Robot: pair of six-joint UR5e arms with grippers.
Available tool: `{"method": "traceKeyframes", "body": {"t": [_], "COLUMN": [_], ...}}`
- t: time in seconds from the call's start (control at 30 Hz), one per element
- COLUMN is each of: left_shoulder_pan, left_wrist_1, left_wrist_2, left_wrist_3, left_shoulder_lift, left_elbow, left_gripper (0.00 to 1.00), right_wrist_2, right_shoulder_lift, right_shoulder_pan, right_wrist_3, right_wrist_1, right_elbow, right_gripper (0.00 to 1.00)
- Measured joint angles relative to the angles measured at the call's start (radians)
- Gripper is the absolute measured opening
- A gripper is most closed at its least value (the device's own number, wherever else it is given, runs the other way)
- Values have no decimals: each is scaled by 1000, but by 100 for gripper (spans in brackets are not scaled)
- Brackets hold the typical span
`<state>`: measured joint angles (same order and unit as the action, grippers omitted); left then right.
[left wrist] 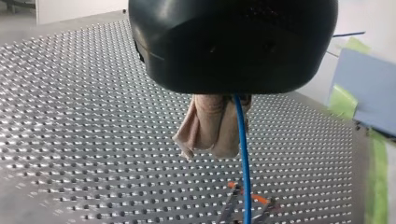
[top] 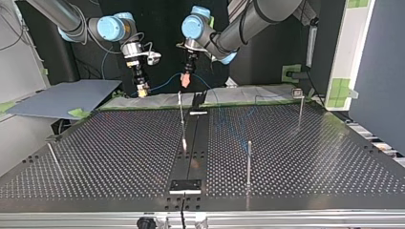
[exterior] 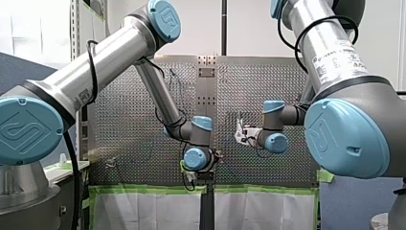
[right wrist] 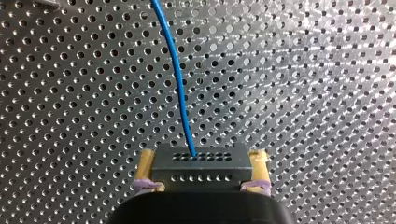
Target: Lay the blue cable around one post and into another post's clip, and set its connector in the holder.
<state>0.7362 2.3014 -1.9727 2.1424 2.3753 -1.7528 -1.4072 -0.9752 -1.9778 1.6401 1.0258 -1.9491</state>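
Observation:
At the far edge of the top view, my right gripper [top: 141, 88] hangs with its yellow pads shut on the black connector [right wrist: 201, 164]. The blue cable [right wrist: 176, 70] leaves the connector's face and sags across [top: 165, 82] to my left gripper [top: 186, 80]. Its beige pads [left wrist: 212, 126] are pressed together, with the cable [left wrist: 243, 158] running down along them, so it is shut on the cable. Below that gripper stands a post's clip [left wrist: 247, 205] with orange tips. Both grippers hover above the perforated table [top: 119, 143].
Thin metal posts rise from the table: one near the middle [top: 180, 107], one nearer the top view's front [top: 249, 162], one at its right [top: 300, 109]. A black block [top: 186, 185] sits on the centre strip. A grey sheet [top: 62, 98] lies at the far left.

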Motion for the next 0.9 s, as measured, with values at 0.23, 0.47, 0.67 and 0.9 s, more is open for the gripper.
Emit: {"method": "traceKeyframes", "body": {"t": [0.23,0.47,0.67,0.9], "left_shoulder_pan": [0,-9,-13,-25], "left_wrist_1": [-65,-133,-187,-207], "left_wrist_2": [-48,-49,-42,-46], "left_wrist_3": [-60,-128,-156,-197], "left_shoulder_lift": [1,34,69,119], "left_elbow": [0,9,23,71], "left_gripper": [2,2,5,5], "right_wrist_2": [-11,-13,-12,-14], "right_shoulder_lift": [34,95,151,212], "right_shoulder_pan": [15,33,45,56], "right_wrist_3": [7,20,20,13], "right_wrist_1": [31,43,30,-8], "right_elbow": [6,52,107,168], "right_gripper": [0,0,0,0]}}
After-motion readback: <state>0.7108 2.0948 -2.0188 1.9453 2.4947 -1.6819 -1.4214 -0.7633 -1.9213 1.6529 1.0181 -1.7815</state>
